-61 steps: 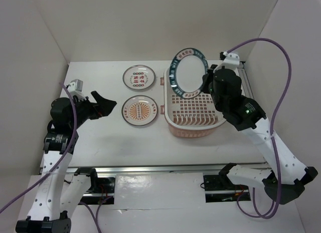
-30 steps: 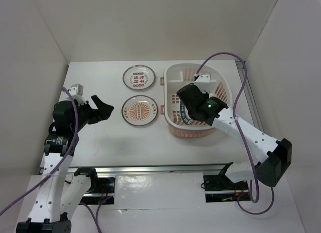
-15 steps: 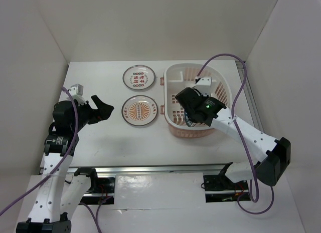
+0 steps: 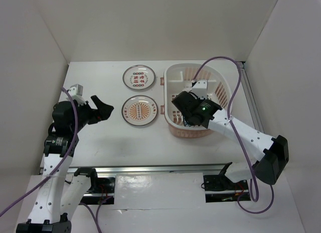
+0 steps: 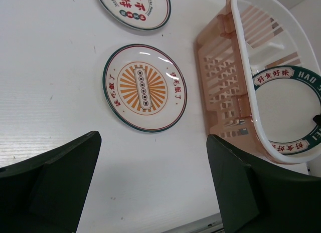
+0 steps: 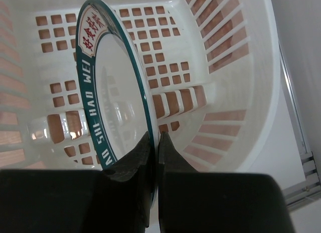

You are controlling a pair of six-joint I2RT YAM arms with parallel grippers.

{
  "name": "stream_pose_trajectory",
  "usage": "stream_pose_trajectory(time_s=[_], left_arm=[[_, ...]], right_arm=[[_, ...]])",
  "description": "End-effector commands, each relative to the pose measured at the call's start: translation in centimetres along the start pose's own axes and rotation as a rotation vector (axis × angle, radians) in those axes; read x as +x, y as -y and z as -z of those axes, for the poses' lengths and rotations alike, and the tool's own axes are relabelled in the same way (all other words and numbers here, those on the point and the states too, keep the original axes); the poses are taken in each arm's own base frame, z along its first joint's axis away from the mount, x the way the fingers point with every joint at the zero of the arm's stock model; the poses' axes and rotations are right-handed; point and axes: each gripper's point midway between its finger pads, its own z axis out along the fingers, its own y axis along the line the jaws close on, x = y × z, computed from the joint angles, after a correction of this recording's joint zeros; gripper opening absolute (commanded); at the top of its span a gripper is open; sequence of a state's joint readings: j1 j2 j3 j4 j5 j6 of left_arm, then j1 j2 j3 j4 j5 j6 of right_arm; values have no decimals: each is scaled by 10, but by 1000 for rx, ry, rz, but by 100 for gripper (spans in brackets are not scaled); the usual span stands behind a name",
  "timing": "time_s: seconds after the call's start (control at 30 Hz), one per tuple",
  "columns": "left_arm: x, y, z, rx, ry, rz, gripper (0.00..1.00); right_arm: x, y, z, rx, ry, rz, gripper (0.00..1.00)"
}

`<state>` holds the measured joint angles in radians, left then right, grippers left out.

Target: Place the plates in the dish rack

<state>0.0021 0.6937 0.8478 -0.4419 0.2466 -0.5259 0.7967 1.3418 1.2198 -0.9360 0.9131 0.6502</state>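
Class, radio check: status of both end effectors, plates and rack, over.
Right end effector shut on green-rimmed plate, on edge inside rack. Left end effector open above table. Sunburst plate, character plate flat on table beside rack. Nothing blocking.

A white bench (image 4: pixel 105 140) stood enclosed by plain white walls (image 4: pixel 150 22) on three sides. A metal rail (image 4: pixel 150 168) ran along its near edge, and a second metal strip (image 4: pixel 252 100) ran along its right edge.
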Motion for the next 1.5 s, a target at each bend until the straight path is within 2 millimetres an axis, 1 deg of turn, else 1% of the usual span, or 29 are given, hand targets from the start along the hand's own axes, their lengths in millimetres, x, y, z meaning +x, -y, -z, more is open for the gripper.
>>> stream_pose_trajectory(time_s=[0.0,0.1,0.17,0.2,0.27,0.3,0.33,0.37,0.43,0.47,0.5,0.57,0.6,0.7,0.83,0.87,0.97,1.0,1.03,1.07,1.1,1.17,1.2,1.27,1.3,1.37,1.4,1.47], left_arm=[[-5,2,2,7,27,-25,100],[-5,2,2,7,27,-25,100],[-6,0,2,-1,31,-25,100],[-6,0,2,-1,31,-25,100],[-6,0,2,-1,31,-25,100],[-6,0,2,-1,31,-25,100],[-4,-1,2,-5,23,-22,100],[-4,-1,2,-5,23,-22,100],[-4,-1,2,-5,23,-22,100],[-4,-1,2,-5,23,-22,100],[-4,-1,2,-5,23,-22,100],[-4,-1,2,-5,23,-22,100],[-4,-1,2,-5,23,-22,100],[-4,-1,2,-5,23,-22,100],[-5,-2,2,-14,27,-22,100],[-5,-2,2,-14,27,-22,100],[-5,-2,2,-14,27,-22,100],[-5,-2,2,-14,27,-22,100],[-5,-2,2,-14,27,-22,100],[-5,-2,2,-14,27,-22,100],[-5,-2,2,-14,27,-22,100],[-3,-3,0,-17,19,-20,100],[-3,-3,0,-17,19,-20,100],[-3,-3,0,-17,19,-20,100],[-3,-7,-2,-32,13,-17,100],[6,-12,-8,-50,-24,17,100],[8,-11,-10,-47,-37,34,100],[23,-16,-20,-64,-94,119,100]], right_arm=[[-4,0,0,26,41,-21,0],[-1,-4,0,25,35,-22,1],[4,-6,-3,36,22,-10,3],[5,-8,-1,28,25,-4,3],[4,-13,1,19,27,-8,9],[7,-14,-1,27,18,-3,13],[4,-15,0,23,22,-10,15],[7,-19,1,17,21,4,20],[3,-20,2,13,26,-5,20],[6,-24,2,9,23,2,25],[6,-24,2,9,23,2,33],[4,-28,2,5,27,-6,40],[3,-29,2,1,30,-13,41],[1,-33,1,-2,34,-20,41],[2,-32,1,7,25,-11,42],[0,-35,4,-5,31,-15,48],[1,-35,6,-18,18,-26,57],[-2,-36,8,-27,27,-43,63],[-6,-35,10,-37,36,-53,66],[-5,-37,10,-43,30,-53,69],[-5,-37,10,-44,30,-53,76],[-10,-34,14,-42,28,-60,80],[-11,-36,17,-49,29,-70,80],[-16,-33,26,-44,43,-65,87],[-27,-33,34,-53,60,-86,87],[-37,-30,46,-56,84,-75,88],[-52,-26,54,-68,106,-112,90],[-64,-21,67,-76,137,-109,91]])
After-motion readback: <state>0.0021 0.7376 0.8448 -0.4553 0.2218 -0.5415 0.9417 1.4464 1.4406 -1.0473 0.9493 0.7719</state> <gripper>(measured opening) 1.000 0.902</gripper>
